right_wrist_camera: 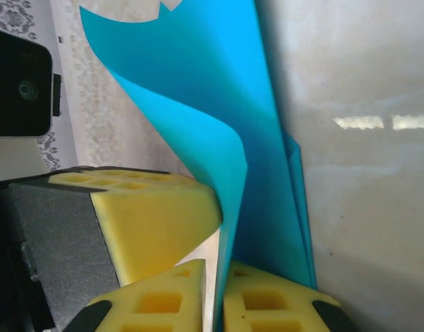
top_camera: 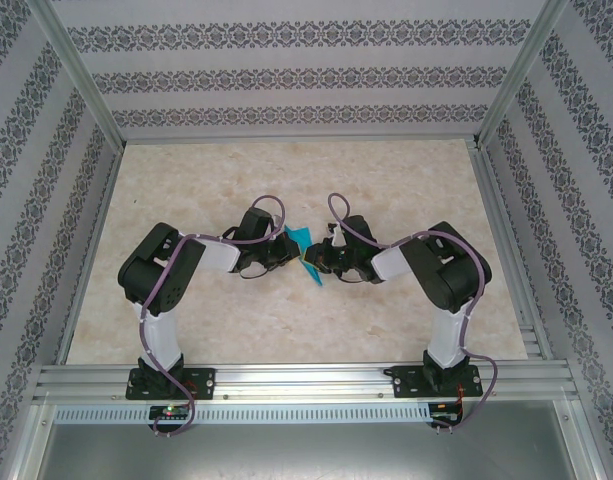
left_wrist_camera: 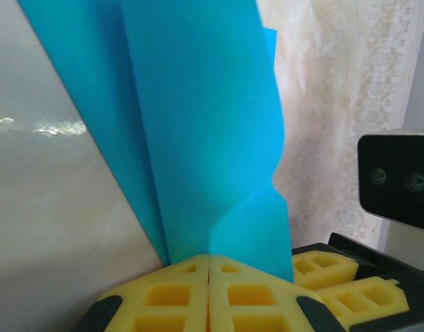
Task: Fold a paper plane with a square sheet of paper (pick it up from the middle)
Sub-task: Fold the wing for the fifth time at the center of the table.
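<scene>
The cyan-blue sheet of paper (top_camera: 304,240), folded into several layers, stands upright between the two grippers at the middle of the table. In the left wrist view my left gripper (left_wrist_camera: 209,261) has its yellow pads pressed together on the paper's lower edge (left_wrist_camera: 198,124). In the right wrist view my right gripper (right_wrist_camera: 222,273) has its pads slightly apart. The paper (right_wrist_camera: 246,104) runs through that gap against the right pad, one flap curling left. From above, the left gripper (top_camera: 289,250) and right gripper (top_camera: 324,262) face each other, nearly touching.
The marble-patterned table (top_camera: 306,320) is bordered by aluminium rails and patterned walls. The right gripper's yellow fingers (left_wrist_camera: 319,266) sit close beside my left jaws. One of the left gripper's fingers (right_wrist_camera: 149,214) crowds the right gripper's left side.
</scene>
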Motion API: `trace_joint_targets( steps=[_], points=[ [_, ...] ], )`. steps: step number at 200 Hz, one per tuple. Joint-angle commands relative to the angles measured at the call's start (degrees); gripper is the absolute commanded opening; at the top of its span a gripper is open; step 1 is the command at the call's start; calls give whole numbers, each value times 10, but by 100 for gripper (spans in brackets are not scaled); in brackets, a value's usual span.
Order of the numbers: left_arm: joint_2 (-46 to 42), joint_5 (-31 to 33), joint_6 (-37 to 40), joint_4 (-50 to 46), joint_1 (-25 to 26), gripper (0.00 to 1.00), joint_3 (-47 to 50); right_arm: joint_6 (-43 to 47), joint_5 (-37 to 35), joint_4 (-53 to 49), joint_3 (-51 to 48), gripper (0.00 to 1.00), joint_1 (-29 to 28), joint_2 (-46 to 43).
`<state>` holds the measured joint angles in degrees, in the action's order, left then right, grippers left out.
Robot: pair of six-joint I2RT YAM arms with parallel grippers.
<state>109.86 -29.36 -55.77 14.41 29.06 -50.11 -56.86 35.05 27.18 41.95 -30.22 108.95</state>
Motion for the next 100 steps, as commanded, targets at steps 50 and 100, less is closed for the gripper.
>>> trace_joint_targets(
  steps=[50,100],
  points=[
    [38,40,2,-47,4,7,-1,78,-1,-132,5,20,3,-67],
    [38,30,1,-40,4,7,-3,82,-9,-135,-9,11,3,-65]
  ],
)
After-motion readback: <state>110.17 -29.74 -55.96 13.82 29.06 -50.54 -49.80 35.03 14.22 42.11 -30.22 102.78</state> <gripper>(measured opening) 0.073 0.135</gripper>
